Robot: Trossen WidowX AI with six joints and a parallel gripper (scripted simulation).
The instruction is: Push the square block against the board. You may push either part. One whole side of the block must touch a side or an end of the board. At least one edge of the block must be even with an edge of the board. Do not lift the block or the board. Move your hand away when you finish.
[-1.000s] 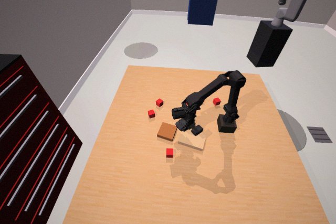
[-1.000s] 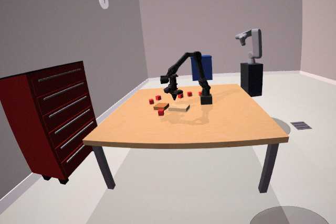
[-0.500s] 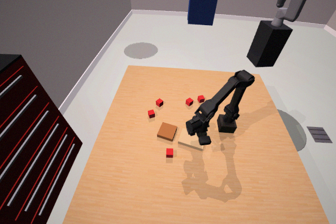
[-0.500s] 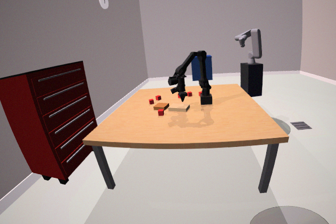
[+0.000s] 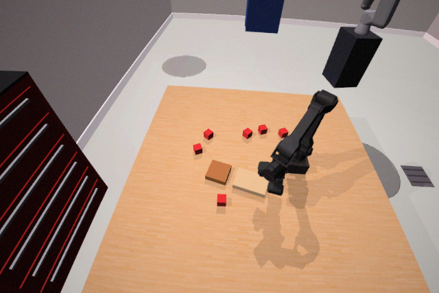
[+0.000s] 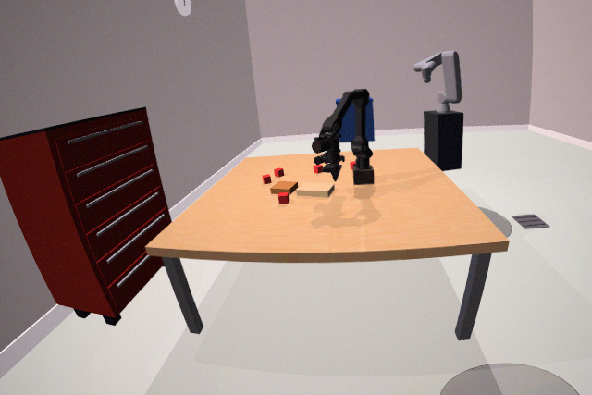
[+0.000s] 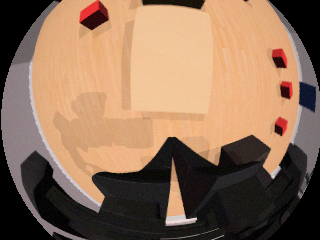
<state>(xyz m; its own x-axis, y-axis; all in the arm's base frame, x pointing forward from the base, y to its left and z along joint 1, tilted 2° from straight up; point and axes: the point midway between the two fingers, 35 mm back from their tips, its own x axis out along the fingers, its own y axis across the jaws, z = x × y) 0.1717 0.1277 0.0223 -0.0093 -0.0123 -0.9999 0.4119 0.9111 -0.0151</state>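
Wooden table [image 5: 177,247] carries the folded-down arm [image 5: 304,130], its empty, pressed-together end effector [image 5: 276,189] beside the board [image 5: 250,182].

Setting: robotics lab or test room. Bare grey walls, pale floor with white skirting. Light wooden table [image 6: 406,238] on dark legs carries a black robot arm [image 6: 356,113]. Dark red drawer cabinet [image 6: 95,199] with metal handles; grey second arm [image 6: 447,77] on a black pedestal [image 6: 443,140]; blue box [image 5: 265,7]; round wall clock [image 6: 181,1]
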